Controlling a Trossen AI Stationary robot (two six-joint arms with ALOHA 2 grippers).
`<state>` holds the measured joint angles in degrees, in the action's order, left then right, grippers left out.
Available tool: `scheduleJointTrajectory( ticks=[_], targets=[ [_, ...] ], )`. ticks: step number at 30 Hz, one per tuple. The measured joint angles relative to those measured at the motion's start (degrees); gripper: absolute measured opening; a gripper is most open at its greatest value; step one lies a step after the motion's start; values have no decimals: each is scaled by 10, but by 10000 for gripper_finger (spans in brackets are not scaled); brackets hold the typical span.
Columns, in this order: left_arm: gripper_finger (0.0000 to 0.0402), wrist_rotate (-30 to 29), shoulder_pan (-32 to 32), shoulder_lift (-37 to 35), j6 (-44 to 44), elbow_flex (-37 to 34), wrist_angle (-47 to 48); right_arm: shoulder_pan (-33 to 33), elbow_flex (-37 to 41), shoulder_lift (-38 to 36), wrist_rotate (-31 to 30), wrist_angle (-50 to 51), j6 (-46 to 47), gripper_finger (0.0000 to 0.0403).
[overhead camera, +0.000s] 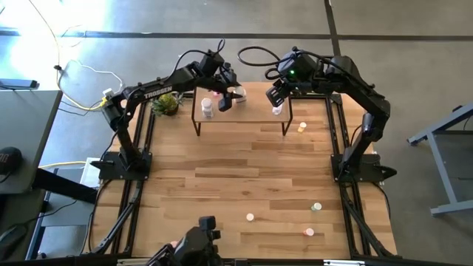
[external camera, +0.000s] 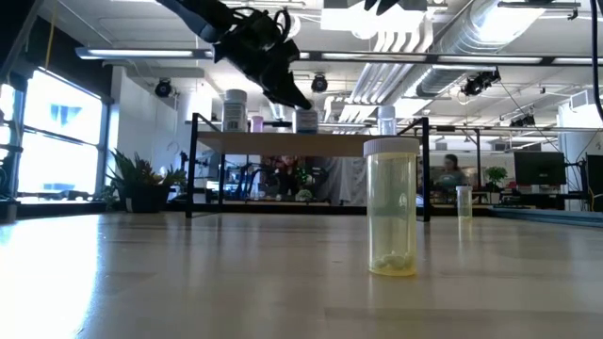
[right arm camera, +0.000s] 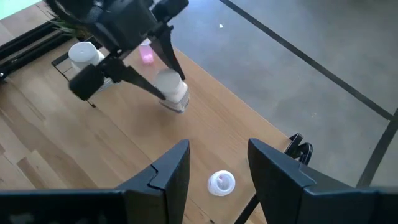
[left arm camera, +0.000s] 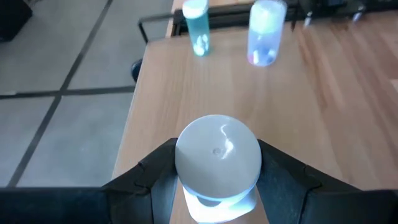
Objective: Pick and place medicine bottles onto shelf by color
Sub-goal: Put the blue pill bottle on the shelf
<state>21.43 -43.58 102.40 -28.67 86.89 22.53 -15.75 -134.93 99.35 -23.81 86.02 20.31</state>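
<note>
The shelf [overhead camera: 244, 118] stands at the table's far middle. My left gripper [overhead camera: 229, 94] hovers over its left half, shut on a white-capped medicine bottle [left arm camera: 217, 155], also seen in the right wrist view [right arm camera: 172, 90]. A white bottle [right arm camera: 84, 55] and a pink one [right arm camera: 147, 56] stand on the shelf nearby. My right gripper [right arm camera: 217, 168] is open above the shelf's right end, over a white-capped bottle [right arm camera: 221, 182] standing there. Loose bottles stand on the table: yellow [external camera: 391, 207], green [overhead camera: 317, 207] and orange [overhead camera: 301, 127]. My left gripper pinches the bottle between its two fingers [left arm camera: 155, 180], one on each side, just under the white cap [left arm camera: 217, 205]. The fingers slant down from the table's left. The bottle sits slightly tilted close over the shelf board; whether its foot touches the board I cannot tell.
A leafy plant [overhead camera: 166, 103] sits left of the shelf at the far left. One more small bottle stands near the front edge. The table's middle is bare wood. People and desks show in the room beyond.
</note>
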Motion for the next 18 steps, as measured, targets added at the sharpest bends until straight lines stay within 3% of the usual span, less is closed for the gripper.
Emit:
scheduleJointTrajectory(
  ticks=[18],
  targets=[
    [173, -23, -14, 3, -24, 0, -1, 0, 0, 0, 0, 0, -8, 154]
  ],
)
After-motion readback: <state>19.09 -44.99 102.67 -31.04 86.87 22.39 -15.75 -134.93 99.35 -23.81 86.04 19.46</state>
